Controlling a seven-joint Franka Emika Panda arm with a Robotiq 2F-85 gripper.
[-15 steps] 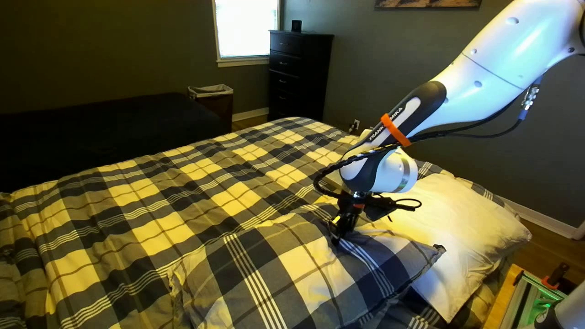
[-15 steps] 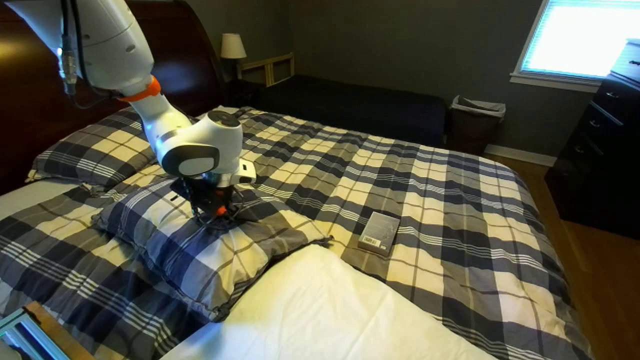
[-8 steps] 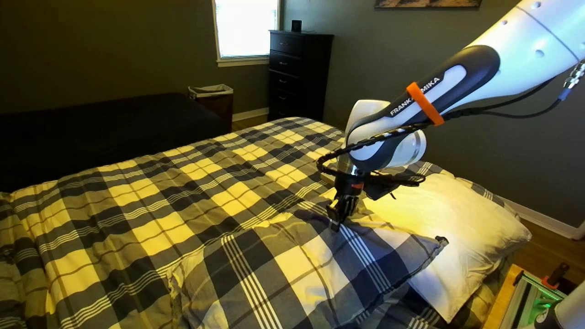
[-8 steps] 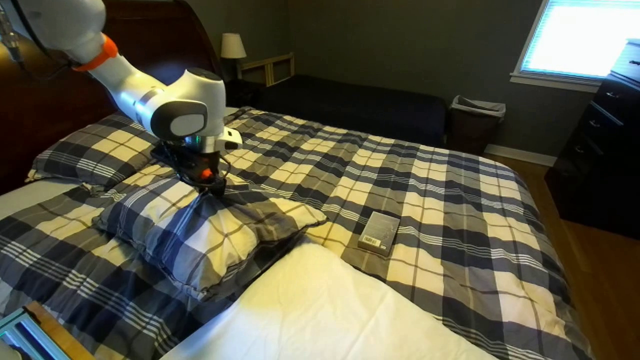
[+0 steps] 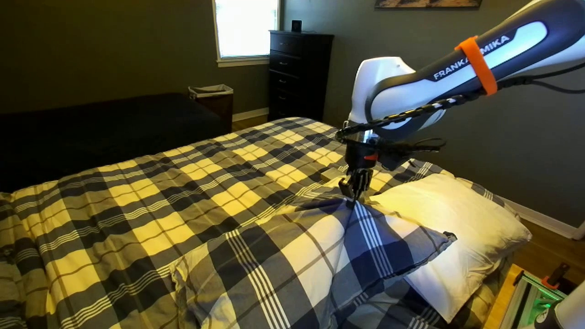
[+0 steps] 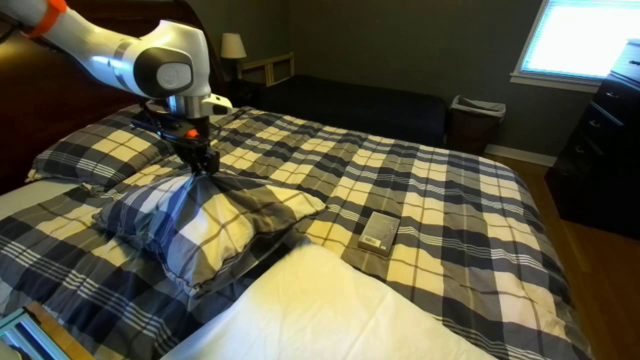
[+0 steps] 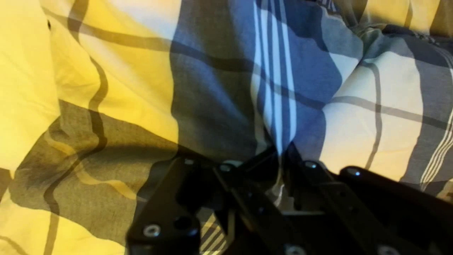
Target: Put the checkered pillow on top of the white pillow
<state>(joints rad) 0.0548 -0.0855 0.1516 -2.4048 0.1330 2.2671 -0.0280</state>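
The checkered pillow (image 5: 292,269), navy, white and grey plaid, lies on the bed and is pulled up into a peak in both exterior views (image 6: 225,225). My gripper (image 5: 352,201) is above its middle, shut on a pinched fold of its cloth. In the wrist view the fingertips (image 7: 281,156) close on the blue-and-white striped part of the checkered pillow (image 7: 212,88). The pillow's edge facing the white pillow is raised, with its outer parts low. The white pillow (image 5: 448,219) lies flat beside it, partly cut off in an exterior view (image 6: 320,310).
A plaid bedspread (image 6: 450,210) lies under everything. A small grey box (image 6: 379,234) lies on it beyond the pillows. Another plaid pillow (image 6: 95,150) rests by the dark headboard (image 6: 165,30). A wood-edged metal frame (image 5: 516,297) stands at the bedside.
My gripper has risen and shifted slightly toward the white pillow in an exterior view. It has drawn the pillow's cloth up into a taut peak, and the near edge has lifted and pulled back.
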